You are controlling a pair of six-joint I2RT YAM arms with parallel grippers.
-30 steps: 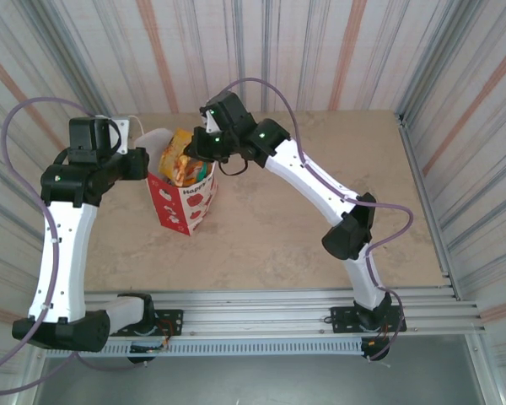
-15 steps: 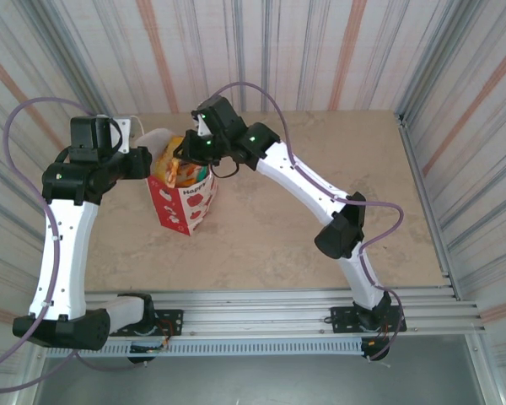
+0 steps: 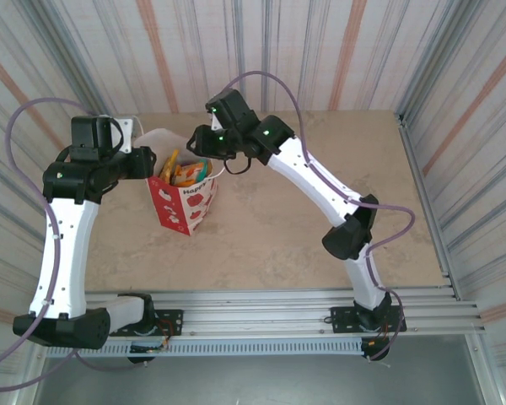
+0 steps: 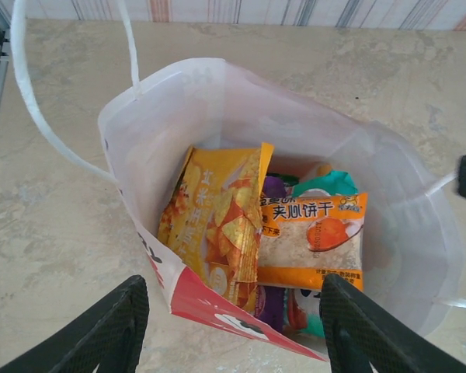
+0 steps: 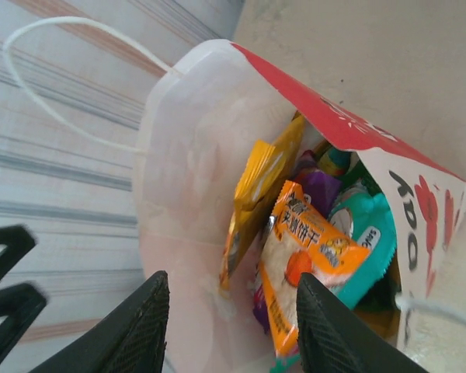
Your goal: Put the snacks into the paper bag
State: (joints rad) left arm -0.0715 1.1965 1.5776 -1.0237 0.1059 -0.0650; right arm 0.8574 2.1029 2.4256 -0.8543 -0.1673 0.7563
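On the table, near ten o'clock from its middle, your left gripper hangs at nine o'clock of the paper bag, fingers spread and empty. The bag stands upright with the snacks inside: an orange-yellow packet beside an orange packet, a purple packet and a teal packet behind. At the bag's one o'clock your right gripper hovers, fingers apart, holding nothing.
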